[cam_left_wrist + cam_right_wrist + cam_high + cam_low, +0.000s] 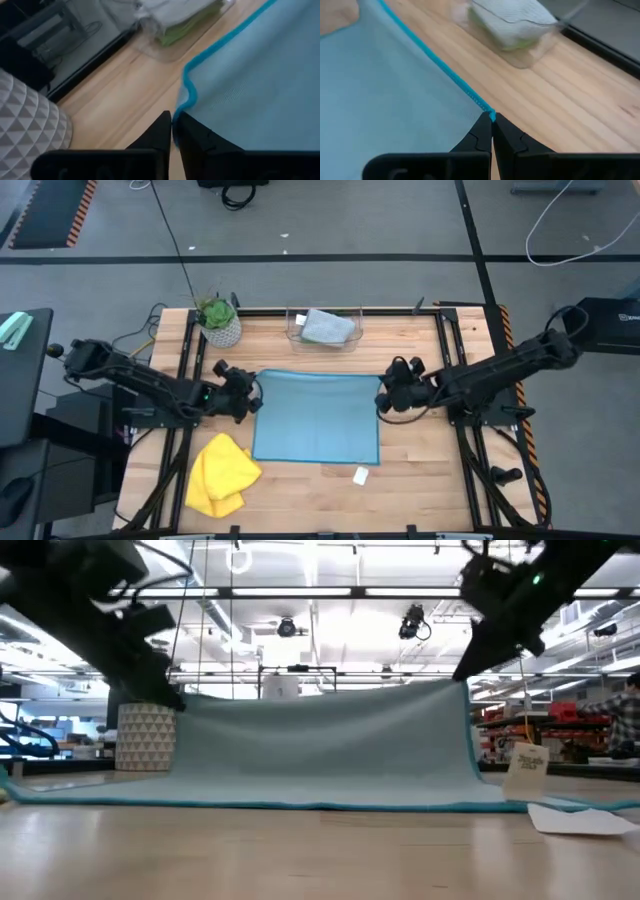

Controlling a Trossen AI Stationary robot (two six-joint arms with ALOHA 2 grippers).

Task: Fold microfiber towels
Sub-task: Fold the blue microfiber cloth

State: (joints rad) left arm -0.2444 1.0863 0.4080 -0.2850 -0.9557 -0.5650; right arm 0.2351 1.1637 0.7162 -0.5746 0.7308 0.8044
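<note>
A light blue towel [318, 418] lies spread at the table's middle, its far edge raised and its near edge [300, 804] on the wood. My left gripper [250, 392] is shut on its far left corner, and my right gripper [386, 395] is shut on its far right corner. A yellow towel [221, 474] lies crumpled at the near left. A grey towel [328, 326] lies on a green one [492, 31] in the clear bin. My left gripper pinches the blue towel's far left corner, at its bright blue hem [181, 106], between its two fingers. The corner is lifted clear of the table [182, 702]. The cloth slopes down from it to the table. My right gripper pinches the blue towel's far right corner [491, 116] between its fingertips, right at the hem's end. The corner is held up [464, 688]. The far edge runs nearly level between the two grippers, and the side hangs down to the table.
A clear plastic bin [296, 332] stands at the far middle edge. A leafy plant in a white patterned pot [220, 322] stands at the far left. A small white tag [360, 474] lies near the towel's near right corner. Bare wood lies at the near right.
</note>
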